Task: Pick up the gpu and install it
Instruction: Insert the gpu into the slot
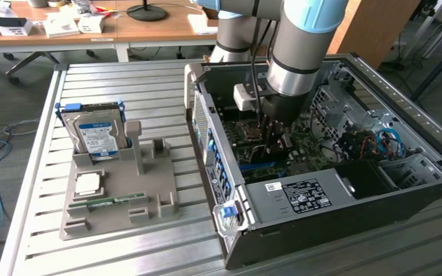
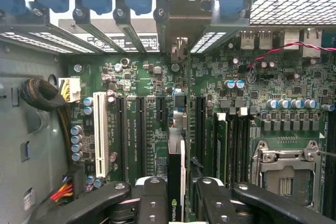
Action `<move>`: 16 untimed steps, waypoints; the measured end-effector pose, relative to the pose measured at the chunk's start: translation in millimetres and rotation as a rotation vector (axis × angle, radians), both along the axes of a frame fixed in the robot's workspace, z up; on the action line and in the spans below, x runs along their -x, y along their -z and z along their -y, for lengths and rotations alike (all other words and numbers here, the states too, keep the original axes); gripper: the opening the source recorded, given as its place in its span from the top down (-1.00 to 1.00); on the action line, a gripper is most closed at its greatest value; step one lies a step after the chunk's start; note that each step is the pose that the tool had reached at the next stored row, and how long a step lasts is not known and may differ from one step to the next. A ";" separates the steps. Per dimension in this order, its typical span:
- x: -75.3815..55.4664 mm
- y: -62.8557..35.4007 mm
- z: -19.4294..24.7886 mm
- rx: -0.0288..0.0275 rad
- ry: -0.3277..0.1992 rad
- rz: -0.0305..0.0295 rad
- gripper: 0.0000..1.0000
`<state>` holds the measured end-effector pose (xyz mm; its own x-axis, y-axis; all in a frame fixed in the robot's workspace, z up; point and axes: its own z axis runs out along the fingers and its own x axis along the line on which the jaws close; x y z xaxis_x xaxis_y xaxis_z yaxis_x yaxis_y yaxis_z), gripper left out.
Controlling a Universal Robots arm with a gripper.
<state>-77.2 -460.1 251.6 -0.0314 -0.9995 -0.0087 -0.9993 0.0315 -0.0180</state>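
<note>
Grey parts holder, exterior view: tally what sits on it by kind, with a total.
Silver hard drive with blue-white label: 1
Small square silver chip: 1
Narrow green memory stick: 1
Total on the grey plastic holder: 3

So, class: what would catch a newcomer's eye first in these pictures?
The arm reaches into the open PC case on the exterior view's right. In the wrist view, the claw grips the gpu edge-on over the green motherboard. A hard drive stands in a grey holder on the exterior view's left.
</note>
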 end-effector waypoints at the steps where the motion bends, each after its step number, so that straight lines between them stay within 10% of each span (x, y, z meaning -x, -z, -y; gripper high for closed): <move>1: 0.0 0.0 0.0 0.0000 0.001 -0.0001 0.47; 16: 0.2 0.9 0.0 -0.0002 0.003 0.0000 0.47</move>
<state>-77.5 -460.1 250.7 -0.0342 -0.9994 -0.0089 -0.9992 0.0344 -0.0179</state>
